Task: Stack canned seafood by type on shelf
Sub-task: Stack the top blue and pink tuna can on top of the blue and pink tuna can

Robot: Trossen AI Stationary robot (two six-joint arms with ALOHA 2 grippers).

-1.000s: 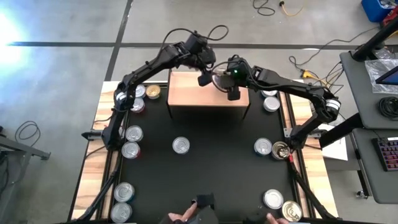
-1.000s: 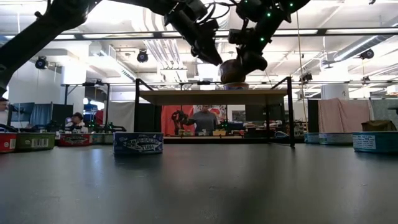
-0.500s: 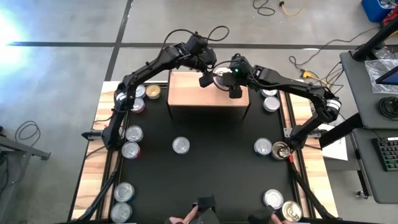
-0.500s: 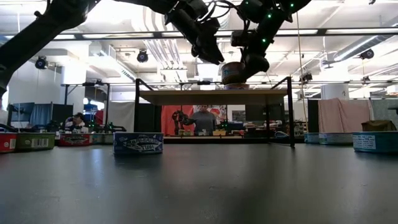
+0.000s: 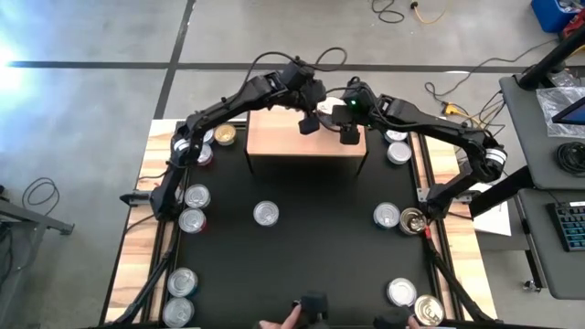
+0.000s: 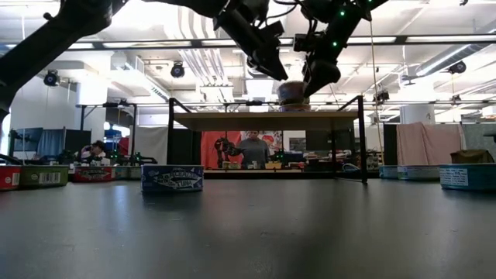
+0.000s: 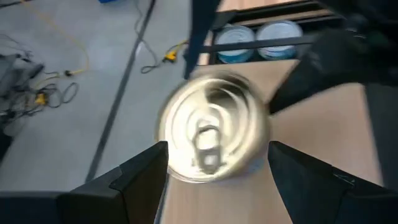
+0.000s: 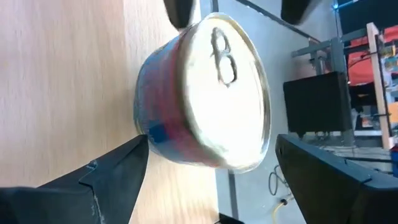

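Observation:
One can (image 7: 211, 127) with a silver pull-tab lid and a red and blue label (image 8: 155, 112) is upright at the far right part of the light wood shelf (image 5: 283, 137). My left gripper (image 7: 217, 148) is open by it. My right gripper (image 8: 211, 140) is open around the same can, a finger on either side with a narrow gap. In the low view the can (image 6: 293, 93) shows just over the shelf top (image 6: 263, 120), under both grippers. I cannot tell whether it stands on the wood or hangs just above it. My left gripper's two fingertips are apart near the can's top. The fingers slant down at it from the table's left. The can stays upright, lid up, over the shelf's far edge.
Several more cans lie around the black mat: one in the middle (image 5: 266, 214), two at the left edge (image 5: 196, 195), two at the right (image 5: 387, 216), others in the corners (image 5: 182, 281). A person's hands (image 5: 279, 322) show at the near edge.
The can has gone toward the shelf's far edge, and in the low view it has sunk a little closer to the shelf top. It stays upright.

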